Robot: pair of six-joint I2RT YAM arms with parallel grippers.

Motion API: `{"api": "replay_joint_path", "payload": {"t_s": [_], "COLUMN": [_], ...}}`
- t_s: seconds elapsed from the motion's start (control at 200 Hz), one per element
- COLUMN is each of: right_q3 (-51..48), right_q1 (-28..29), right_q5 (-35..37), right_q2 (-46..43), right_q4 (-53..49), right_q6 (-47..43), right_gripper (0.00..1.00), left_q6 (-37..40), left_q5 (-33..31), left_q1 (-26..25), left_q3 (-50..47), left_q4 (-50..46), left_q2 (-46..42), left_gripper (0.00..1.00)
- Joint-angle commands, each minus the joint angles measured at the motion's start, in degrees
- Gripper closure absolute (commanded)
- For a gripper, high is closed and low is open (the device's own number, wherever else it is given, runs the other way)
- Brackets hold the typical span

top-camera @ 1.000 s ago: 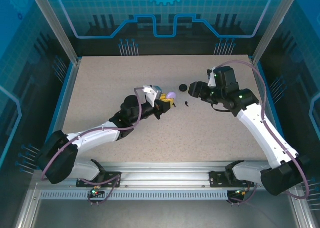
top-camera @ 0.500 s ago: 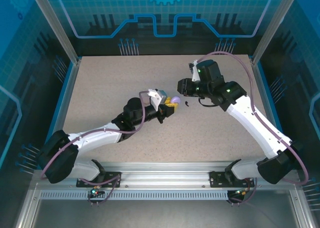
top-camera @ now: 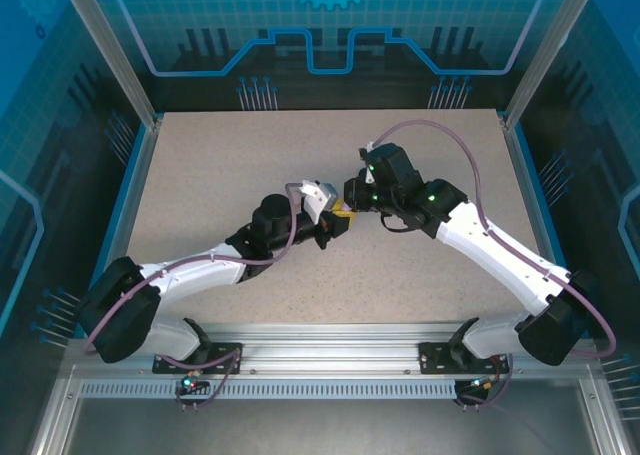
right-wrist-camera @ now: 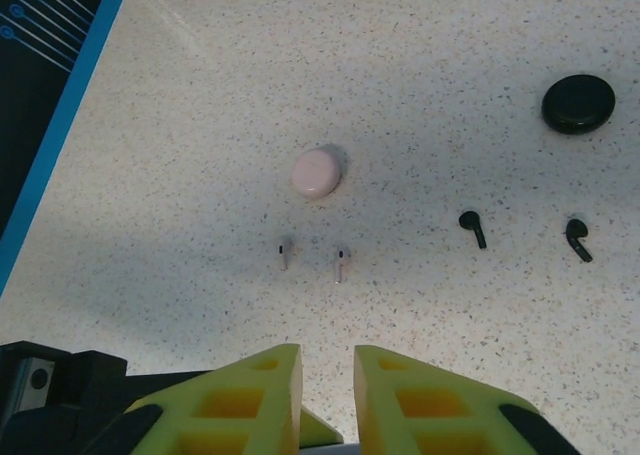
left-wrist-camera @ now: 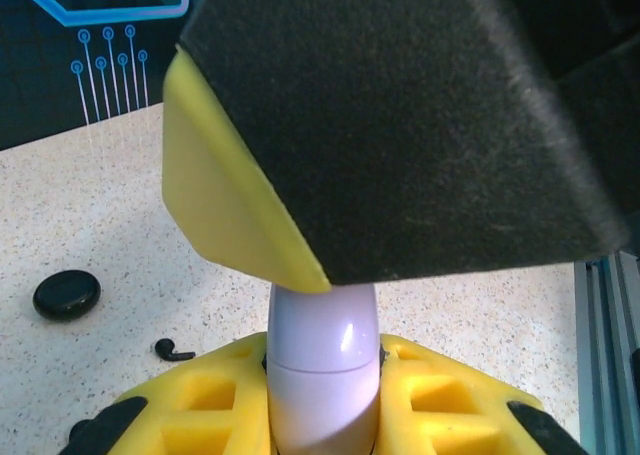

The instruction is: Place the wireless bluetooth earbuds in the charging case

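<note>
One lilac case [left-wrist-camera: 322, 360] in left pincer [left-wrist-camera: 322, 420]

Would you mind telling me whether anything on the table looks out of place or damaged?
Nothing looks damaged or spilled. The pale pink earbuds and black earbuds lie loose on the table, apart from the pink case and black case, simply not yet inserted.
</note>
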Motion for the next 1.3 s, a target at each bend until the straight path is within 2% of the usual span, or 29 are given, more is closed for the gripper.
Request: {"api": "replay_joint_path", "payload": {"t_s": [0.0,0.135,0.22,0.425,0.59,0.88,1.061,1.296], "right_q3": [-0.3,0.8,0.7,-4.1,-9.4,-14.0,-14.5,-15.1], "right_q1": [-0.8,-7.1,-12.4,-24.8,-32.0,-38.2,-40.3,-41.1], "right_q5": [1.4,1.5,0.4,-3.8,-5.9,-7.0,-6.8,-7.2], "right_q2": [-2.0,-5.2,-7.4,-11.9,-15.6,-19.0,-19.2,-18.7], "right_q4": [-2.4,-3.0,-4.1,-6.6,-7.7,-8.6,-8.9,-8.2], "right_q6": [1.5,2.8,3.6,6.2,8.0,8.8,8.3,8.3], "right_gripper": [0.69,0.51,0.45,0.35,0.32,0.31,0.31,0.31], "left_q6": [0.4,-1.2,-2.5,-6.3,-14.8,-35.9,-48.1,-54.7], "left_q5": [-0.5,0.1,0.2,0.5,0.0,-1.0,1.4,4.0], "left_q1": [-0.2,-0.2,-0.3,-2.2,-4.3,-7.8,-8.4,-8.3], "left_q3": [4.0,3.7,3.9,7.8,15.4,36.7,51.1,68.9], "left_q4": [6.6,7.3,7.8,8.6,5.6,-7.4,-14.7,-27.2], "left_q2": [0.2,2.2,4.1,11.4,20.7,40.1,52.2,64.6], "left_gripper": [1.0,1.0,1.0,1.0,1.0,1.0,1.0,1.0]}}
